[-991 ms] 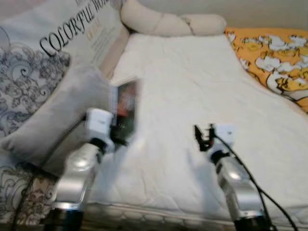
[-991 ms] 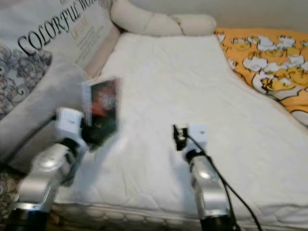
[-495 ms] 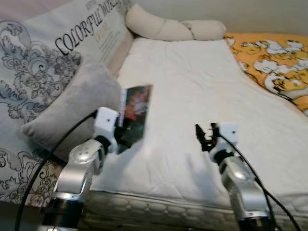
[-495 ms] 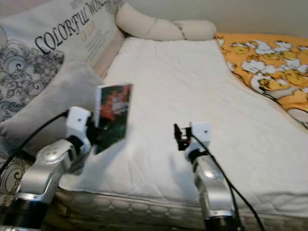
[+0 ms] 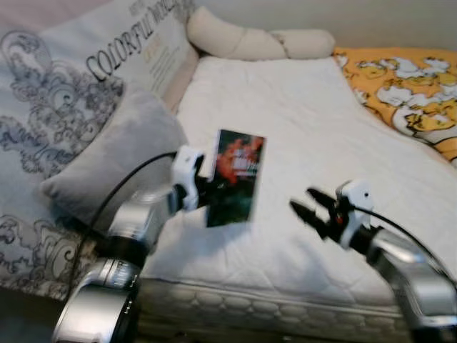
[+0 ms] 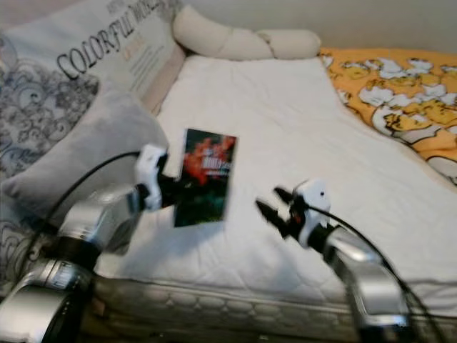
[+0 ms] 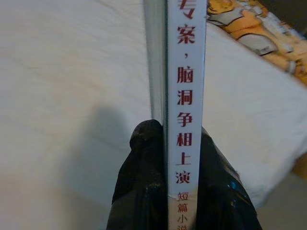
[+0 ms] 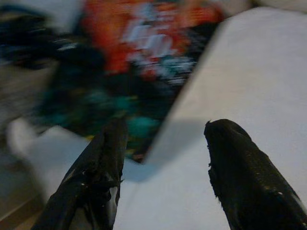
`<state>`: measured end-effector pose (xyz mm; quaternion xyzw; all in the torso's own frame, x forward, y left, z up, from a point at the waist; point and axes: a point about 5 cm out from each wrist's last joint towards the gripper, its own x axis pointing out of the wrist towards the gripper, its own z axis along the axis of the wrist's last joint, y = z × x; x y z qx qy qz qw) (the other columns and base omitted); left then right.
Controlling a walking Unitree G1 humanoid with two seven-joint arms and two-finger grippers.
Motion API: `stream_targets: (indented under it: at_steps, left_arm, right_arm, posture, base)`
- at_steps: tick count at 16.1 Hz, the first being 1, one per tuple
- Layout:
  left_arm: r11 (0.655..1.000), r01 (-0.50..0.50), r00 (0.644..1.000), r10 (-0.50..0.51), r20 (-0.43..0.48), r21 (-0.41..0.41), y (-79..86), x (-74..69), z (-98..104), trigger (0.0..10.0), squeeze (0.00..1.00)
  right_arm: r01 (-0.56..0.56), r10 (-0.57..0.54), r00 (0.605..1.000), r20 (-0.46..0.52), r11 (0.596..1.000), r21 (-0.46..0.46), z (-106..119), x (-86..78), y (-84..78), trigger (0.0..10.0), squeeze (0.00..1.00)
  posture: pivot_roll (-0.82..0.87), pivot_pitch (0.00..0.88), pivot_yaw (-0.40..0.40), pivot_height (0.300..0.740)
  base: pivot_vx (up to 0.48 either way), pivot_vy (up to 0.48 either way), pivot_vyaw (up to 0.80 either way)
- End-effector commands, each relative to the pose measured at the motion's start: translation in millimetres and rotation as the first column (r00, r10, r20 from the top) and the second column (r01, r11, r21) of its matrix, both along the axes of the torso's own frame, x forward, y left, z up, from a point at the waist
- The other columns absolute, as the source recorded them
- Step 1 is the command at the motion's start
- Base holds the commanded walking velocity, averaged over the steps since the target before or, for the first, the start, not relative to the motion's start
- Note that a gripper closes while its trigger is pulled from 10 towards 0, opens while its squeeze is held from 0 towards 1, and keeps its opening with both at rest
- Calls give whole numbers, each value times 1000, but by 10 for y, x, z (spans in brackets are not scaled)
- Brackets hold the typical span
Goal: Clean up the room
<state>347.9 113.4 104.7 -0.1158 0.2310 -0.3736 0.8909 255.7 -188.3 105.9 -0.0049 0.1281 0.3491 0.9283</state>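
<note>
A book (image 5: 235,179) with a dark cover and a red picture is held upright above the white mattress (image 5: 307,121). My left gripper (image 5: 208,191) is shut on its left edge. In the left wrist view the white spine (image 7: 186,96) with red characters stands between the two black fingers (image 7: 141,187). My right gripper (image 5: 308,207) is open and points left toward the book, a short way to its right. The right wrist view has the blurred cover (image 8: 134,62) just beyond the spread fingers (image 8: 240,172).
A grey cushion (image 5: 118,161) and a big printed pillow (image 5: 78,86) lean at the bed's left side. Cream bolsters (image 5: 250,41) lie at the far end. An orange cartoon-animal blanket (image 5: 403,86) covers the right side. The mattress edge (image 5: 271,314) runs just below my arms.
My left gripper has carried the book to the right, over the mattress. My right gripper has turned to point left at the book, and its arm has shifted right.
</note>
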Motion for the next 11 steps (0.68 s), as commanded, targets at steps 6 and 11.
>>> stream_targets:
  at_steps: [6,11]
  left_arm:
    - [998,58,988,-62,-141,-35,-79,66,-79,10000,0]
    - [999,50,982,-45,-184,22,-167,21,-228,10000,0]
  right_arm:
    - [-167,166,979,-120,986,-2,29,-273,67,10000,0]
    - [-161,158,973,-169,987,-7,33,-407,50,10000,0]
  posture:
    - [-164,0,82,740]
    - [-189,0,96,740]
  base:
    - [0,0,0]
    - [0,0,0]
